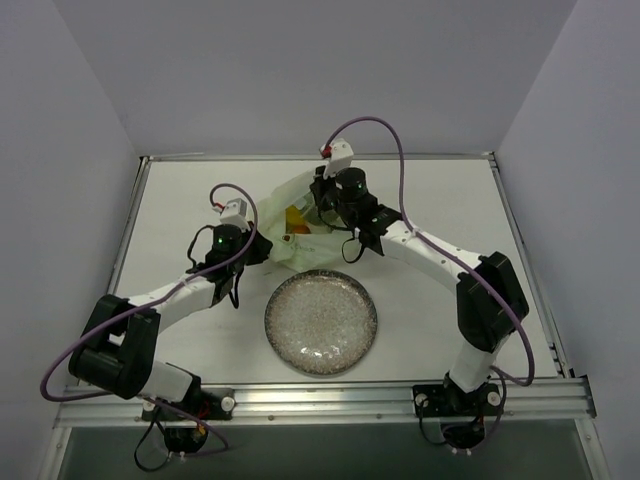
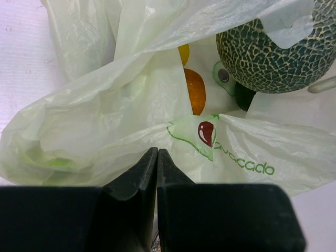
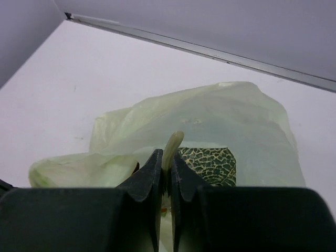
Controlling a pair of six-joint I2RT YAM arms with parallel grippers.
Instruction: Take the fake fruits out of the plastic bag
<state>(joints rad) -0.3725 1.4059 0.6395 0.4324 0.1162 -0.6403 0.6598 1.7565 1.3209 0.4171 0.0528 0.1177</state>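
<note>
The pale green plastic bag (image 1: 300, 250) lies crumpled behind the plate, its mouth open. In the left wrist view the bag (image 2: 105, 121) holds the netted green melon (image 2: 268, 52), an orange piece (image 2: 195, 92), a yellow piece (image 2: 184, 52) and a dark green piece (image 2: 244, 97). My left gripper (image 2: 157, 150) is shut with its tips pinching the bag's near film; it sits at the bag's left side (image 1: 262, 248). My right gripper (image 3: 167, 153) is over the bag's mouth (image 1: 322, 212), shut on the melon's pale stem (image 3: 173, 140). The melon (image 3: 207, 163) shows just behind it, inside the bag (image 3: 220, 115).
A round speckled glass plate (image 1: 275, 320) lies in front of the bag, between the two arms. The table's metal rail (image 1: 320, 157) runs along the back edge, with white walls on three sides.
</note>
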